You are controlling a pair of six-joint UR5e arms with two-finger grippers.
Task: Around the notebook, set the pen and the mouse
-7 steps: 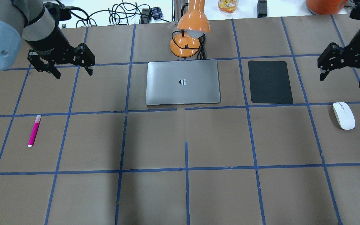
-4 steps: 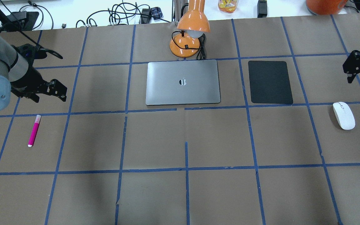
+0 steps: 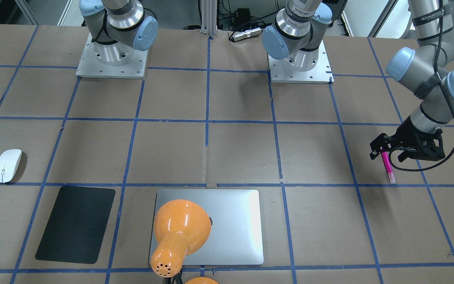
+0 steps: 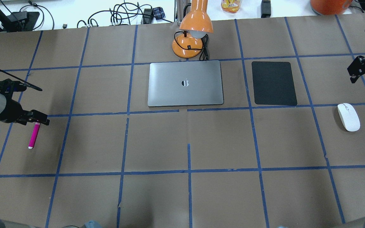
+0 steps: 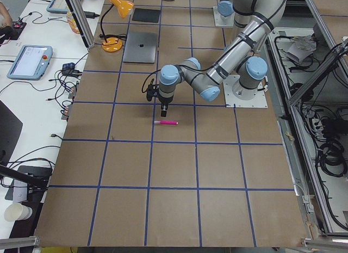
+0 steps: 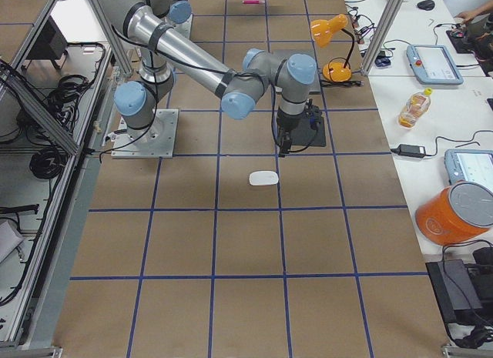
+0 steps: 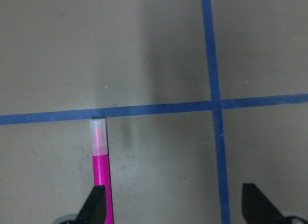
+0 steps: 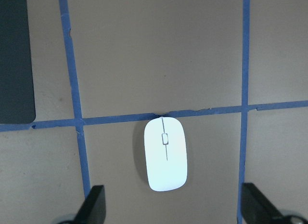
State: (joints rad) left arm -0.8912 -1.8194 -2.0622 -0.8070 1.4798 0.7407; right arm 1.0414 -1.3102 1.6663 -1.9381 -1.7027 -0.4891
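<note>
The magenta pen (image 4: pixel 34 134) lies flat at the table's left side. My left gripper (image 4: pixel 33 120) hangs open over it; in the left wrist view the pen (image 7: pixel 100 171) runs up beside one finger (image 7: pixel 94 207), off-centre in the gap. The white mouse (image 4: pixel 348 117) rests at the far right. My right gripper (image 8: pixel 174 207) is open above and short of the mouse (image 8: pixel 165 154), which lies between the finger lines. The closed silver notebook (image 4: pixel 185 83) sits in the middle at the back, far from both.
An orange desk lamp (image 4: pixel 192 34) stands just behind the notebook, its shade hanging over the lid in the front-facing view. A black mat (image 4: pixel 274 83) lies between notebook and mouse. Blue tape lines grid the brown table. Cables run along the far edge.
My left arm has swung outward and down from beside the notebook's row to just over the pen. The right gripper has moved outward toward the table's right edge, staying open.
</note>
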